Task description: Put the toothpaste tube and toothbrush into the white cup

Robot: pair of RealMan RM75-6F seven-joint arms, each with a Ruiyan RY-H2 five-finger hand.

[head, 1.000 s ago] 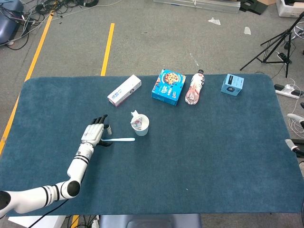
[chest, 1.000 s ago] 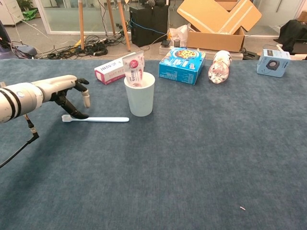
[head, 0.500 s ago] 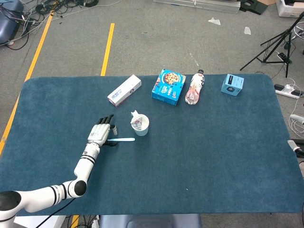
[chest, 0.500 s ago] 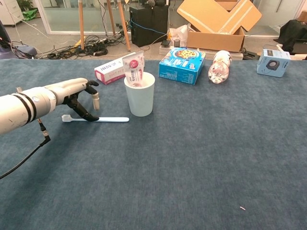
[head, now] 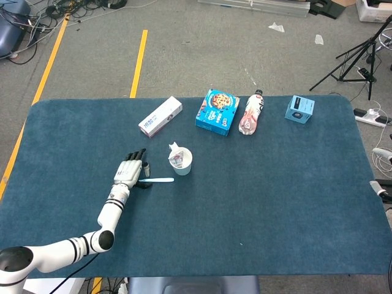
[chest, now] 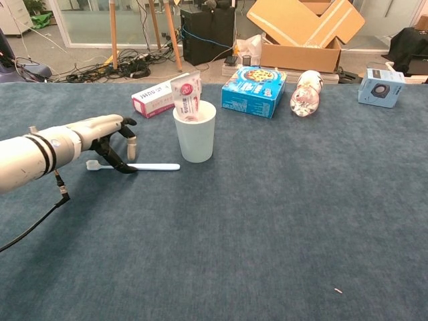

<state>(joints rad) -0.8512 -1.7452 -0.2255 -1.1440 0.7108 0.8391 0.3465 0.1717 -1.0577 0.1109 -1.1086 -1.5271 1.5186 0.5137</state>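
while the toothpaste tube (chest: 186, 94) already stands upright in the white cup (chest: 194, 132), its crimped flat end poking up over the rim, the toothbrush (chest: 144, 166) lies flat on the blue cloth, just left of the cup and not touching it. it's a thin pale stick, bristle head pointing left, handle end toward the cup.

the left hand (chest: 110, 137) sits right over the bristle end of the brush, a smooth white shell with dark fingers curled down so the tips reach the cloth at the brush. from the chest view the fingers look spread on either side of the handle, not clamped, but i honestly can't tell if they've got it pinched or are just touching it. in the head view the same hand (head: 130, 173) shows its back, fingers pointing away from the robot. the right hand only just shows at the right edge of the head view.

the table (head: 275, 202) has a fuzzy, carpet-like dark blue cover with rounded corners. along the far edge, well apart from the cup: a long white carton (head: 160, 116), a flat blue cookie box (head: 217, 111), a clear plastic bottle (head: 250, 113) lying on its side, and a small light blue cube-shaped box (head: 299, 109).
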